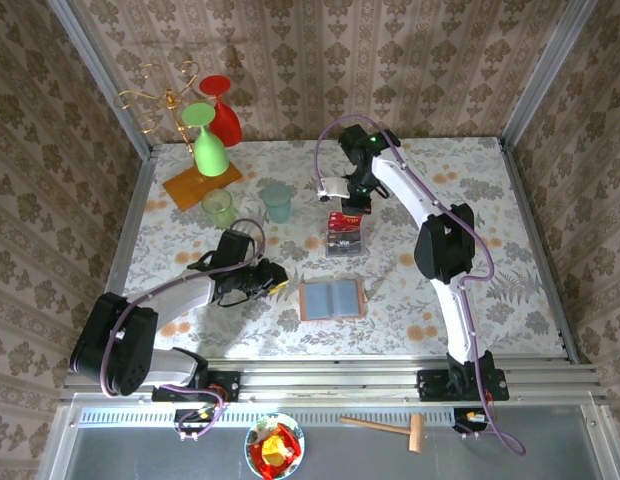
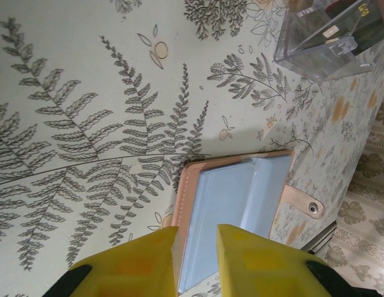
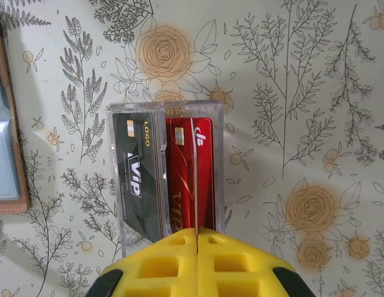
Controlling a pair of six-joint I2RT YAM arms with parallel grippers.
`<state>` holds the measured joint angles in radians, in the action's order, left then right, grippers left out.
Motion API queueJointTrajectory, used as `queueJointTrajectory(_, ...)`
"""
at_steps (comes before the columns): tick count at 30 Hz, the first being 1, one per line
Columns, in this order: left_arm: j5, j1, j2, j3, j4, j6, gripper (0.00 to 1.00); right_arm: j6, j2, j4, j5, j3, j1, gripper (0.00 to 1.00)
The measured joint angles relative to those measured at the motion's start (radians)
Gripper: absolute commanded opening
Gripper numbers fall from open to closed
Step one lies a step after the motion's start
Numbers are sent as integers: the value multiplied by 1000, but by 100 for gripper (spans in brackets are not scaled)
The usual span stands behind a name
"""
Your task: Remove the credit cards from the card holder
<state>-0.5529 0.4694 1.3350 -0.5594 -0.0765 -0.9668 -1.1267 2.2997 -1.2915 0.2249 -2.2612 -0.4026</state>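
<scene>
The salmon-tan card holder [image 1: 331, 299] lies open on the table, its grey-blue pockets [image 2: 241, 198] facing up. My left gripper [image 1: 277, 278] is open just left of it; its yellow fingers [image 2: 148, 260] are short of the holder's stitched edge, and the gap between them [image 2: 197, 247] is empty. A clear tray [image 1: 344, 233] holds a black VIP card [image 3: 137, 179] and a red card [image 3: 179, 173]. My right gripper [image 3: 197, 238] hangs over the tray's far end [image 1: 355, 196], shut on a thin credit card [image 3: 195, 179] seen edge-on.
A glass rack on an orange base [image 1: 202, 185] carries green [image 1: 210, 140] and red [image 1: 222, 115] glasses at the back left, with two small tumblers [image 1: 218, 207] [image 1: 277, 202] beside it. The clear tray [image 2: 331, 40] also sits beyond the holder. Patterned walls enclose the table.
</scene>
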Motion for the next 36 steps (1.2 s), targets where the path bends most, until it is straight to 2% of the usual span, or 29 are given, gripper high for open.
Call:
queueJointTrajectory(7,0,0,-3,4,-1,3,24,4,36,-2,0,-1,0,0)
queueJointTrajectory(14,0,0,-9,10,-3,3,24,19,37,-11,8,-1,0,19)
queueJointTrajectory(23,-2,-39,-9,10,-4,12,24,49,37,-12,8,-5,0,23)
queueJointTrajectory(27,-8,-56,-9,10,-7,31,28,72,29,-7,8,3,0,31)
queueJointTrajectory(31,-2,-91,-18,10,-38,73,36,114,-46,40,9,110,0,42)
queueJointTrajectory(33,14,-106,-31,10,-68,105,40,143,-109,88,6,200,0,50)
queueJointTrajectory(36,48,-128,-54,5,-115,157,47,190,-212,171,2,342,0,67)
